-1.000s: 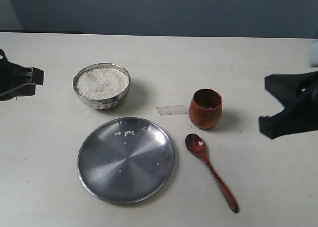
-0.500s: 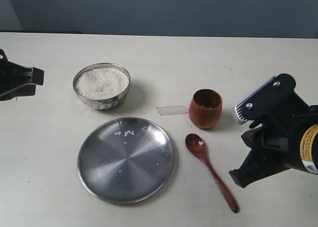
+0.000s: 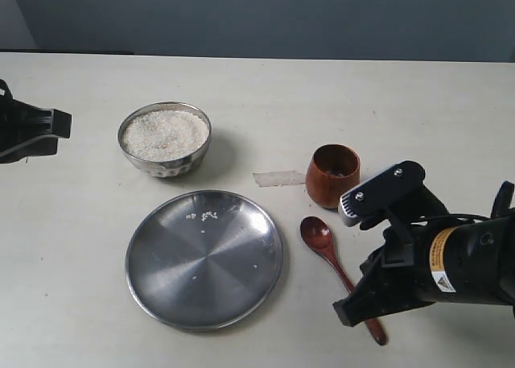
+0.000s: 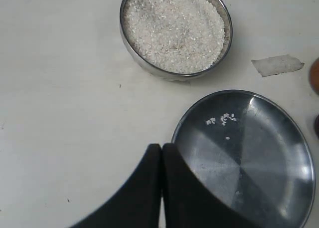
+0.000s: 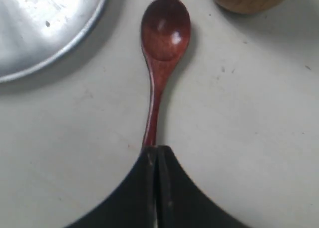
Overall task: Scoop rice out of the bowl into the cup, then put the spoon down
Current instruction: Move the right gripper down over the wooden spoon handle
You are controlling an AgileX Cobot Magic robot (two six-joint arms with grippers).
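Note:
The steel bowl (image 3: pixel 165 160) at the back left is heaped with white rice (image 3: pixel 165 133). The wooden cup (image 3: pixel 332 175) stands upright right of centre. The wooden spoon (image 3: pixel 320 239) lies flat on the table in front of it, handle running toward the front right. My right gripper (image 3: pixel 348 313) hovers over that handle's rear part. In the right wrist view its fingers (image 5: pixel 157 149) are pressed together, and the spoon (image 5: pixel 164 33) handle disappears beneath them. My left gripper (image 4: pixel 161 146) is shut and empty, held at the far left edge (image 3: pixel 63 125), apart from the bowl (image 4: pixel 149 68).
A wide flat steel plate (image 3: pixel 204 258) with a few stray grains lies in front of the bowl, left of the spoon. A strip of tape (image 3: pixel 278 178) is stuck to the table just left of the cup.
My right arm has swung in from the right edge, leftward and toward the front, until it stands over the spoon's handle. The left arm, bowl, cup and spoon have not moved.

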